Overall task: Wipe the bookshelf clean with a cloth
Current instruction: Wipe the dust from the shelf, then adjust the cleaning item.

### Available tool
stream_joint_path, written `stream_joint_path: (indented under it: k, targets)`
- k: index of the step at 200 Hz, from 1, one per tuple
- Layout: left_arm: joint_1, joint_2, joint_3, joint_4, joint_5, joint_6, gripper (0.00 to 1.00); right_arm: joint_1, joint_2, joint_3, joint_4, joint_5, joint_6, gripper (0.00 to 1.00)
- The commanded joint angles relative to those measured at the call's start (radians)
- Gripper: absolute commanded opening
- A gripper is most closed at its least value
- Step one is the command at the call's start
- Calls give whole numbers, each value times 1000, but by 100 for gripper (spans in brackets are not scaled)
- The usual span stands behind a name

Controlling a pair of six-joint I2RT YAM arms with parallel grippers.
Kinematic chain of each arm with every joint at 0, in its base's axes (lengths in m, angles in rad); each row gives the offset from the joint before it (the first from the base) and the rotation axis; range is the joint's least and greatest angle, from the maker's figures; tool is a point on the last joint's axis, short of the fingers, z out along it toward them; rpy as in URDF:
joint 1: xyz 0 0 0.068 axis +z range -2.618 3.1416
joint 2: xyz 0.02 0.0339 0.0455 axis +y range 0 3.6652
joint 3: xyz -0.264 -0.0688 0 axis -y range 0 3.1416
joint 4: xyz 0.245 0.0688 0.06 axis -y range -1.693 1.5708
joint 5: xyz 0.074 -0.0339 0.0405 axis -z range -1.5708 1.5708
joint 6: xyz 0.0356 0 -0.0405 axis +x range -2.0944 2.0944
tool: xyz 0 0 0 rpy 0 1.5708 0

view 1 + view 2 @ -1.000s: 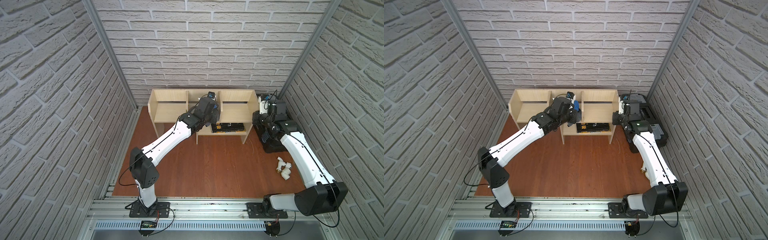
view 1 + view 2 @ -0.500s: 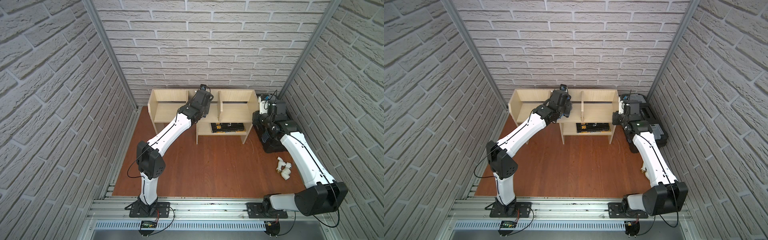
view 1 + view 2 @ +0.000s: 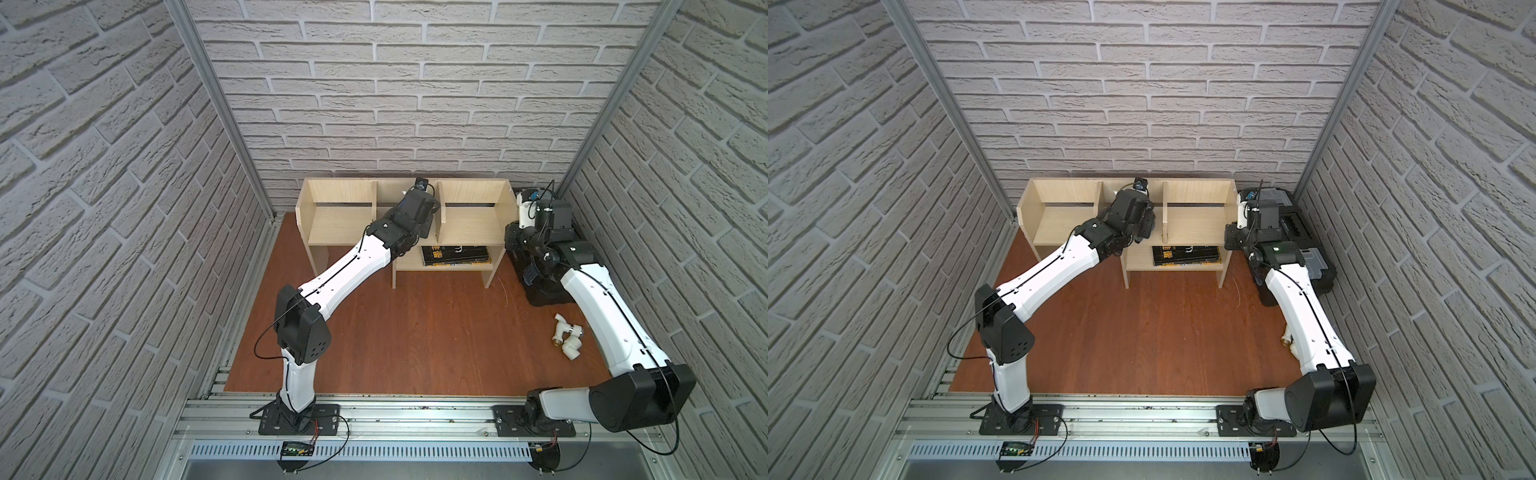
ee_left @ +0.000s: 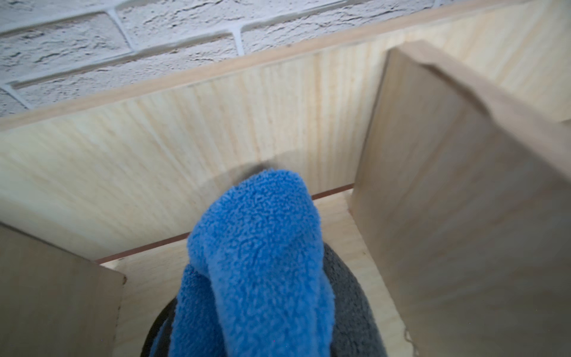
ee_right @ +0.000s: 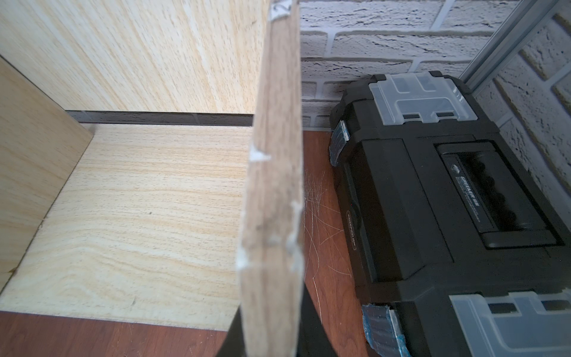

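Robot lab cell, faux-brick panels (image 3: 415,104), aluminium rail (image 3: 415,412) (arms (image 3: 353,266) bolted on)

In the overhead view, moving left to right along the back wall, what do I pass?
Left bay of the bookshelf → left gripper holding the cloth in the middle bay → right bay → right gripper, jaws shut on the end panel → toolbox.

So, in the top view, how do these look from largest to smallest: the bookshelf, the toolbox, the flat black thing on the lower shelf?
1. bookshelf, clearly the largest.
2. toolbox, although the right arm hides part of it.
3. flat black thing, the smallest; the shelf above may hide its back edge.
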Motion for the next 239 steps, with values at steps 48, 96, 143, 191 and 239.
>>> stream_joint_path:
  k: [48,96,143,191,239]
  targets:
    - [37,-85,-106,89,74,-67,0,37,-21,-13,-27,-285,88,30]
    - [25,-235,-130,112,77,-81,0,37,-100,-19,-79,-5,105,84]
    - [12,-523,-380,343,376,-201,0,40,-325,-69,-78,14,148,91]
    - [14,-947,-935,985,731,-385,0,290,-526,-177,-3,-124,223,93]
    - [-44,-1082,-1317,1645,1030,-658,0,659,-569,-588,920,-526,608,95]
